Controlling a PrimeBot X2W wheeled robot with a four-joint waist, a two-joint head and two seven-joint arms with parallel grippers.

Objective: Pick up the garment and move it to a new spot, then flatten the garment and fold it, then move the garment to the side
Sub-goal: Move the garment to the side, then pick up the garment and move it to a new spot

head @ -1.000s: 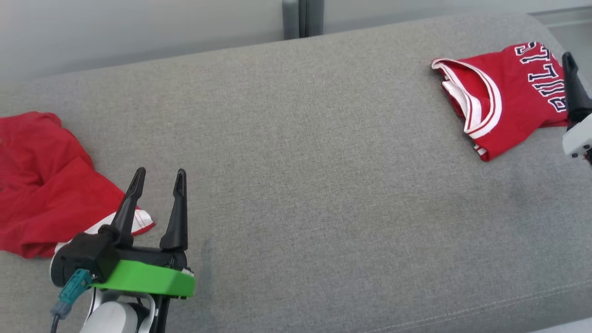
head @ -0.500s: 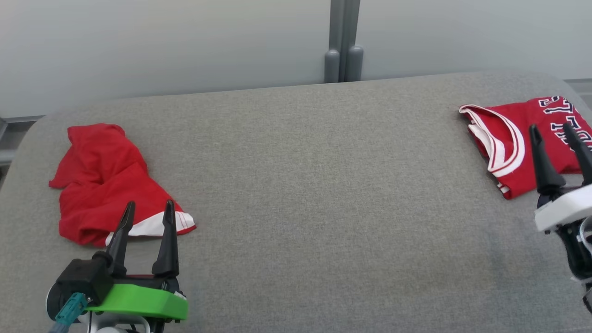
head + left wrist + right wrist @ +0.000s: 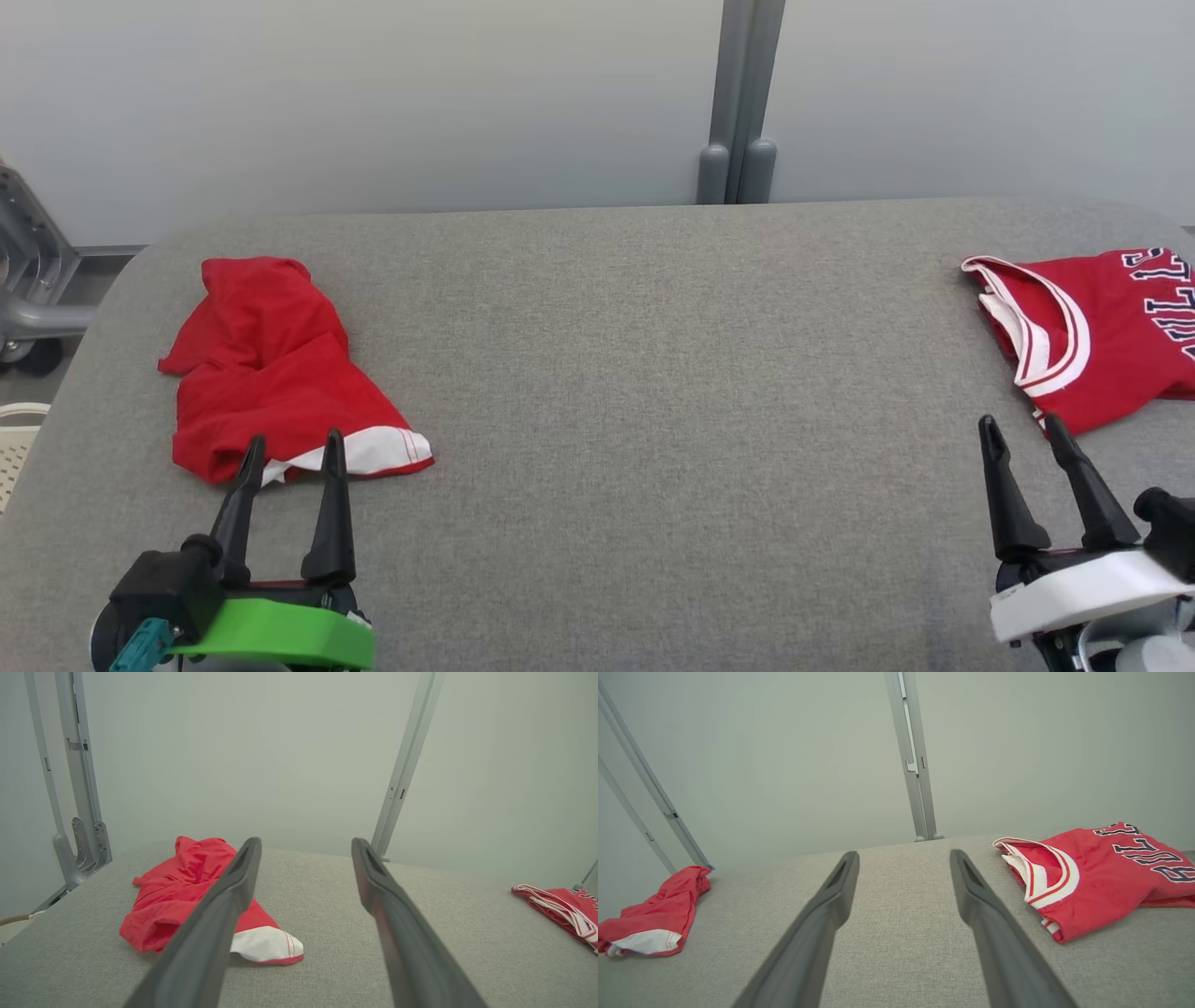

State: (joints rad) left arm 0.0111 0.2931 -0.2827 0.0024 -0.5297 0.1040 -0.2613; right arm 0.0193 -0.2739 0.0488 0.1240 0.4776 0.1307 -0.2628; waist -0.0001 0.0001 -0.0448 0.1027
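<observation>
A crumpled red garment [image 3: 271, 364] with a white band lies at the left of the grey padded table [image 3: 653, 373]; it also shows in the left wrist view [image 3: 187, 886] and the right wrist view [image 3: 663, 910]. A folded red jersey [image 3: 1111, 336] with dark lettering and white trim lies at the far right [image 3: 1101, 877] [image 3: 560, 903]. My left gripper [image 3: 293, 439] [image 3: 306, 842] stands open just short of the crumpled garment's white band, holding nothing. My right gripper [image 3: 1019, 422] [image 3: 903, 853] stands open near the jersey's front corner, apart from it.
A grey upright post [image 3: 738, 103] stands behind the table against a pale wall. A metal frame [image 3: 28, 271] and a white basket edge [image 3: 14, 439] show past the table's left end. Bare grey cloth stretches between the two garments.
The head camera has lifted and turned, so the whole picture shifted. My right gripper has drawn back from over the jersey to a spot in front of it. Both stay open.
</observation>
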